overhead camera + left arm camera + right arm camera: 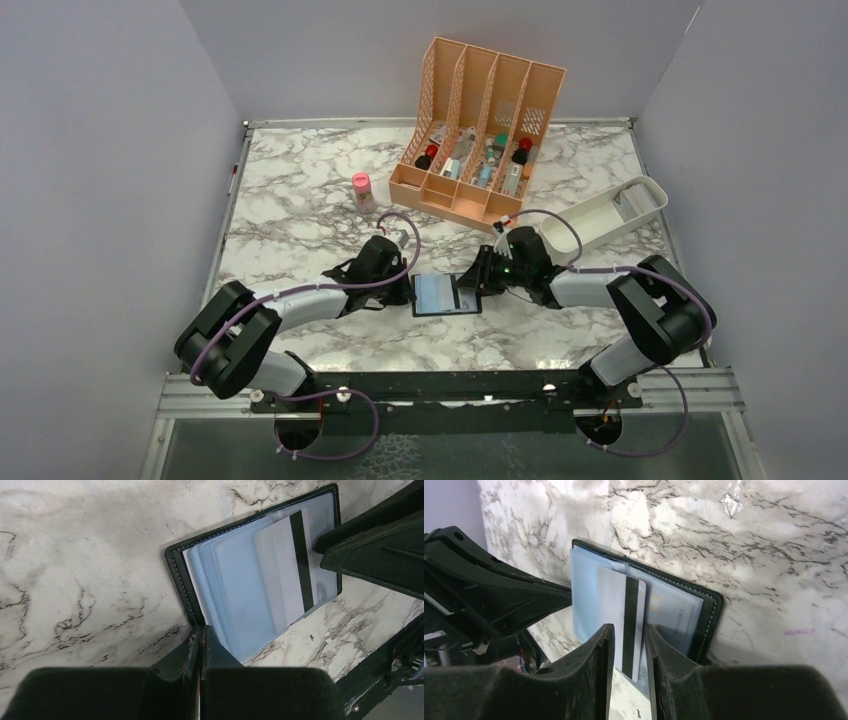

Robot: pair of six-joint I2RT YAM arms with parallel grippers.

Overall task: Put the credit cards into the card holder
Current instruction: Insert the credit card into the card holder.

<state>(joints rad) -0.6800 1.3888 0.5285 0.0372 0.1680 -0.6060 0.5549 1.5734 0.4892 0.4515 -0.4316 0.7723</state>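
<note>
- The left jaws are pinched shut, tips against the left edge of the open wallet (175,575) at the middle of the bench (300,220).
- A striped card (287,570) sits partly inside a clear sleeve.
- The right jaws stand slightly apart astride its right end.
- A crooked push could jam the card or slide the wallet.

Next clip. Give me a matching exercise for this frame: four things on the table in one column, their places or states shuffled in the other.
1 card holder
2 striped card
3 pink-capped bottle
4 white tray

A right of the orange organiser
B lying open, bluish sleeves up
C left of the organiser
D partly inside a clear sleeve

Pairs: 1-B, 2-D, 3-C, 4-A
</note>
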